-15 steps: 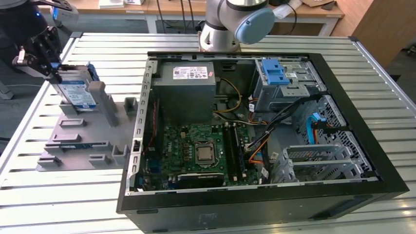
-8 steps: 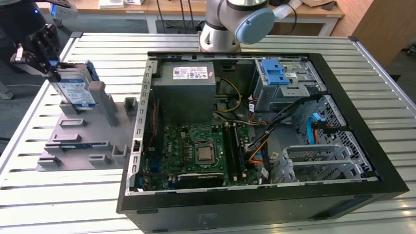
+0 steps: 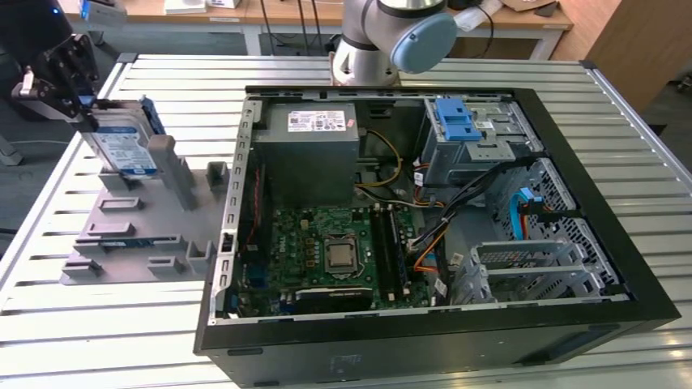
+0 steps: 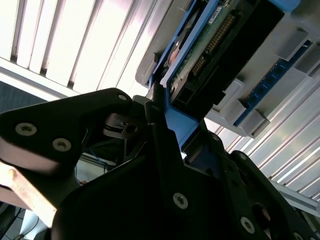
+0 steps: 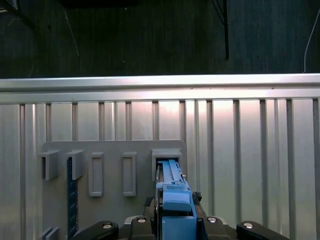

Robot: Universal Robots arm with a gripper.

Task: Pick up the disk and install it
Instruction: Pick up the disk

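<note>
The disk [image 3: 119,146] stands on edge in a slot of the grey holder plate [image 3: 130,235], at the exterior view's left; its silver face, white and blue label and blue frame show. My gripper [image 3: 89,113] is at the disk's upper end, shut on it. In the first wrist view the disk's blue frame [image 5: 172,192] runs out from between the black fingers [image 5: 102,227] to a grey slot [image 5: 166,156]. In the second wrist view the disk's green circuit side [image 4: 210,45] shows just beyond my gripper [image 4: 165,115]. Whether the disk's lower end still rests in the slot is unclear.
An open black computer case [image 3: 638,275] lies on the slatted metal table [image 3: 87,340] beside the holder plate. Inside it are a grey power supply [image 3: 319,150], a motherboard [image 3: 335,251], cables and a blue drive bay [image 3: 465,126]. The arm's base [image 3: 373,49] stands behind the case.
</note>
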